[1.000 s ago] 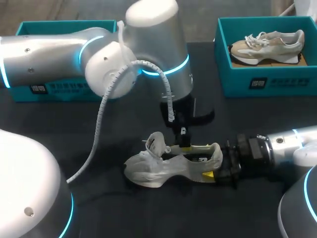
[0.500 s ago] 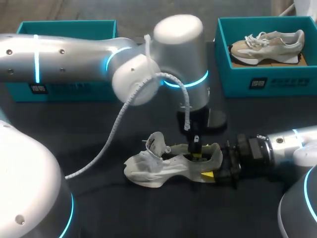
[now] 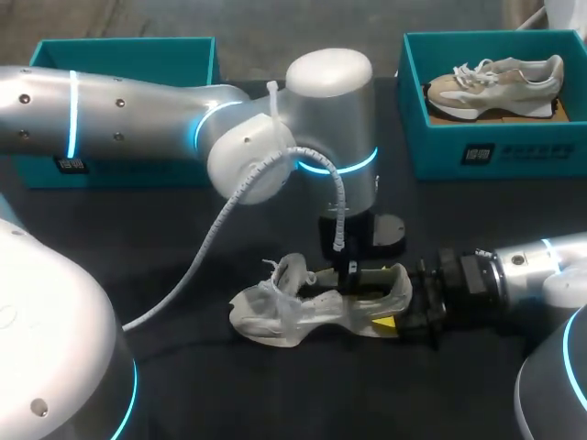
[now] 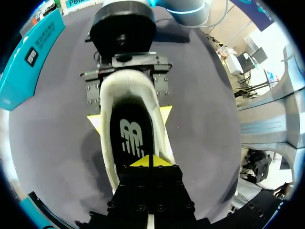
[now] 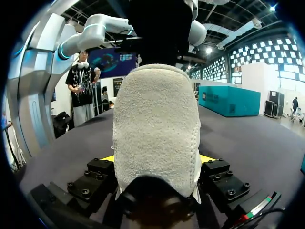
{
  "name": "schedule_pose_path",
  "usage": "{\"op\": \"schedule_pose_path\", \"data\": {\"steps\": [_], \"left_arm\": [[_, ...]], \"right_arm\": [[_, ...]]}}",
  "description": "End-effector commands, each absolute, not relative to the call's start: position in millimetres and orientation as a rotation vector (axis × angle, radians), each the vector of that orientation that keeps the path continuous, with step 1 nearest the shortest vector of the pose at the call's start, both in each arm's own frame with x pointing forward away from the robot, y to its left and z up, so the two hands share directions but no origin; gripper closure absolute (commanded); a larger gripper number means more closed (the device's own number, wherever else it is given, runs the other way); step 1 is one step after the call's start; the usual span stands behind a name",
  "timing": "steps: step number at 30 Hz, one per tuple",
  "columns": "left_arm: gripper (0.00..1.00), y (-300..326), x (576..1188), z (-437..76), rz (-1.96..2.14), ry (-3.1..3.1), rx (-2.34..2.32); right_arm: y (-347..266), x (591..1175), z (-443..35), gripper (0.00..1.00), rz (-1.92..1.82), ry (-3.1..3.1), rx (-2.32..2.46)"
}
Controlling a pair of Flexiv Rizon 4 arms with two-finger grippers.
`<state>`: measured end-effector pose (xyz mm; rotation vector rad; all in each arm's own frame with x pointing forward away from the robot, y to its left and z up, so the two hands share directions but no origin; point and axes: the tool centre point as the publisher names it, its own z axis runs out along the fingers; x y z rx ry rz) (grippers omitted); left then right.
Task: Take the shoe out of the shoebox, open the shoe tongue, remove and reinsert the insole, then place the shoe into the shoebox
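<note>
Left fingers (image 4: 150,161) dropping deeper into shoe (image 3: 303,312), tips pressed together above insole (image 4: 127,138). Right fingers (image 5: 157,160) clamping heel; shoe's long axis running straight away from them, toe farthest.

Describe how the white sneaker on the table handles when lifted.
The white mesh sneaker looks light: thin upper, foamy sole. Its tongue and laces flop, so the front probably sags. Held at the heel by the right fingers, it may pivot.

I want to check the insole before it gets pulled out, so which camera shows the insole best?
The left wrist view: it looks straight down into the white shoe, with the dark insole open to sight ahead of the left hand. The head view shows the shoe side-on, insole hidden. The right wrist view shows only the shoe's back.
</note>
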<state>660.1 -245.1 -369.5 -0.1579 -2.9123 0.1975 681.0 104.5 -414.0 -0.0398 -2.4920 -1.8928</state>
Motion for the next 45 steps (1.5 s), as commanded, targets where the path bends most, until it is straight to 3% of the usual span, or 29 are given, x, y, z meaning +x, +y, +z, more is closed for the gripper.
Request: {"op": "schedule_pose_path", "data": {"steps": [1, 37, 42, 45], "left_arm": [[1.00, -233, 656, -369, 0.202, -2.908, -0.138], [0.99, -215, 645, -392, 0.156, -2.880, -0.119], [0.69, -217, 646, -397, 0.149, -2.891, -0.117], [0.65, -218, 647, -403, 0.145, -2.898, -0.113]], "right_arm": [[105, 681, -414, 1.00, -1.890, -2.494, -0.041], [105, 681, -414, 1.00, -1.890, -2.494, -0.041], [105, 681, -414, 1.00, -1.890, -2.494, -0.041], [105, 681, -414, 1.00, -1.890, -2.494, -0.041]]}}
